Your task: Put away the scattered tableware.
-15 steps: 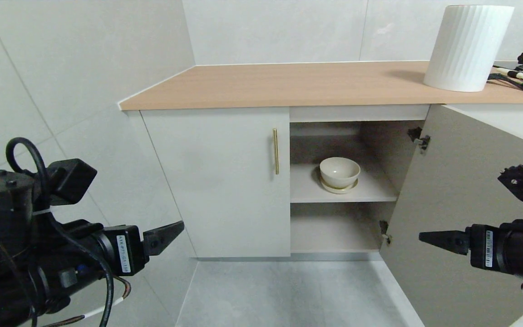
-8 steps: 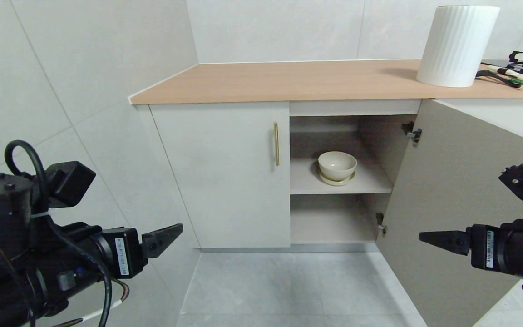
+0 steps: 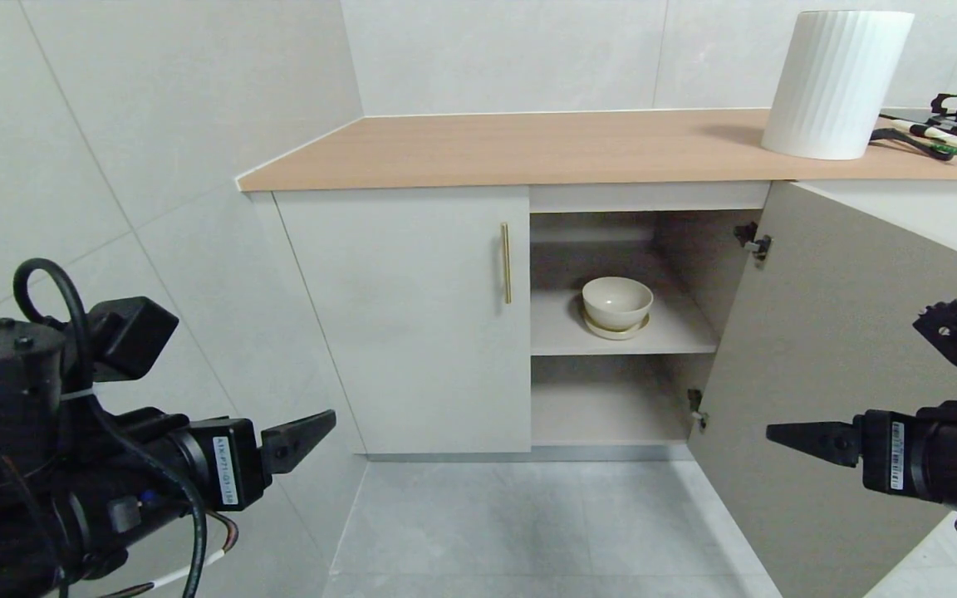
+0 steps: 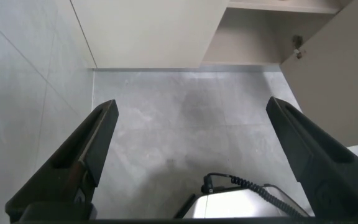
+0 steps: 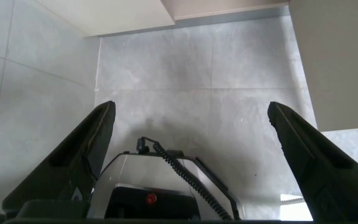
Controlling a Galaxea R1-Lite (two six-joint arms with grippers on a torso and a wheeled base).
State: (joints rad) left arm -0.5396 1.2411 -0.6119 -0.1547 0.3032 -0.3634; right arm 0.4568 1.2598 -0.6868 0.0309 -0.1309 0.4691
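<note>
A cream bowl (image 3: 617, 301) sits on a matching saucer (image 3: 614, 331) on the middle shelf (image 3: 561, 332) of the open cabinet. My left gripper (image 3: 312, 429) hangs low at the left, well short of the cabinet, open with nothing between its fingers (image 4: 79, 165). At the right, my right gripper (image 3: 802, 438) is level with the open cabinet door (image 3: 827, 365), also open and holding nothing; its fingers (image 5: 309, 158) stand wide apart above the floor.
The left cabinet door (image 3: 412, 324) is shut, with a gold handle (image 3: 506, 263). On the wooden counter (image 3: 528, 149) stand a white ribbed cylinder (image 3: 836, 83) and some dark utensils (image 3: 944, 133) at the far right. Tiled wall at the left, grey floor (image 3: 528, 523) below.
A second ago the whole head view shifted, so the cabinet now sits slightly farther away. In the last half second nothing moved; both arms hold still.
</note>
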